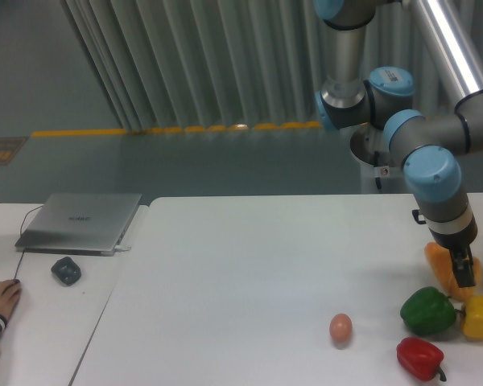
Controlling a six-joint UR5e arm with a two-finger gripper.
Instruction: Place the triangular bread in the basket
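**Gripper down on the bread at the table's right edge**

Fixed camera: the grey-and-blue UR5e arm [425, 161] reaches down from the upper right. Its dark two-finger gripper [464, 273] sits right over the golden-orange glossy wedge-shaped bread [440, 265], which lies on the white table [249, 273] close to the right edge. One dark finger crosses the bread's front; the other finger isn't visible, so can't tell whether the jaws are spread or pinching the bread.

Just in front of the bread, toward the near right corner: a green bell pepper [427, 312] and a yellow bell pepper [482, 317] side by side, the yellow one at the table's right edge. A red bell pepper [419, 358] lies nearer the front edge, below the green one. A small brown egg [340, 327] sits apart, left of the peppers.

On the separate surface to the left: a closed grey laptop [80, 221], a dark computer mouse [66, 270] in front of it, and a person's hand [0, 297] at the left border.
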